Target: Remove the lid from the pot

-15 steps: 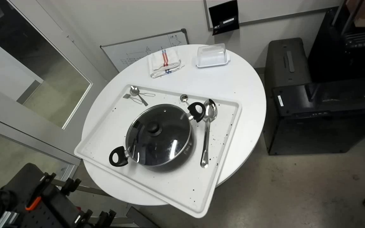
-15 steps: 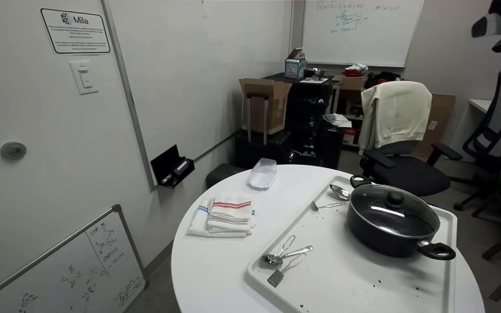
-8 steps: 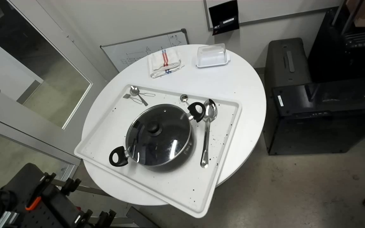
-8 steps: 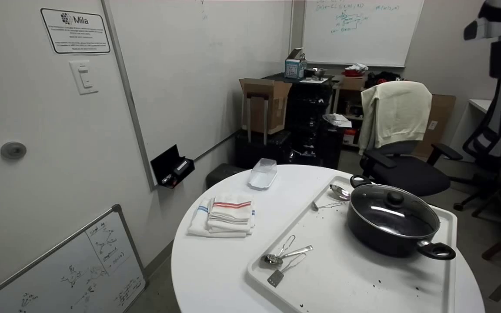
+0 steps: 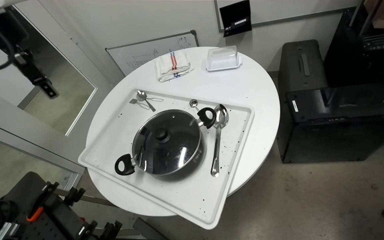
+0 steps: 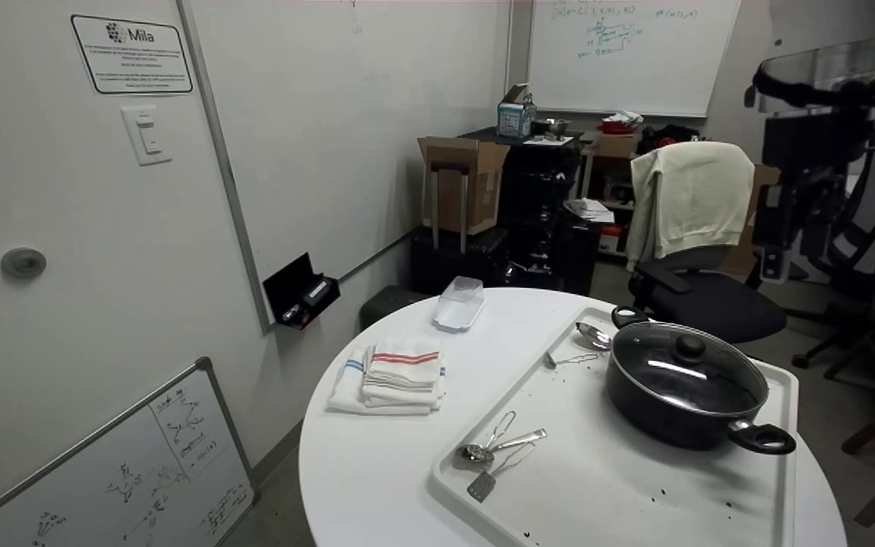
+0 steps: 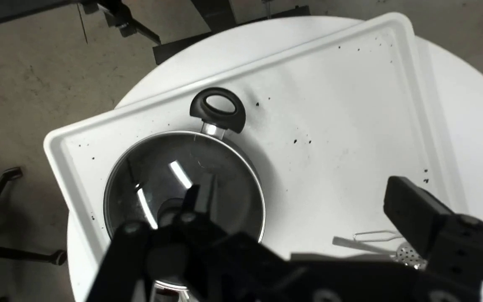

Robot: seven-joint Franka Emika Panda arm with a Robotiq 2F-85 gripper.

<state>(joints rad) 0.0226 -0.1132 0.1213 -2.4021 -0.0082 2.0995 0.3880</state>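
Note:
The glass lid with its dark centre knob sits flat on the black pot. Both also show in an exterior view, the lid on top of the pot. In the wrist view the lid is at the left, its knob partly hidden by a finger. A loop handle of the pot shows above it. My gripper is open and empty, fingers wide apart. It hangs in the air above and to the side of the pot, touching nothing; it shows in both exterior views.
The pot stands on a white tray on a round white table. A large metal spoon and a small ladle lie beside it. Small utensils lie in a corner. Folded towels and a butter dish stand behind.
My gripper has come into view from the edge in both exterior views and moved toward the table. The lid, pot and utensils have not moved.

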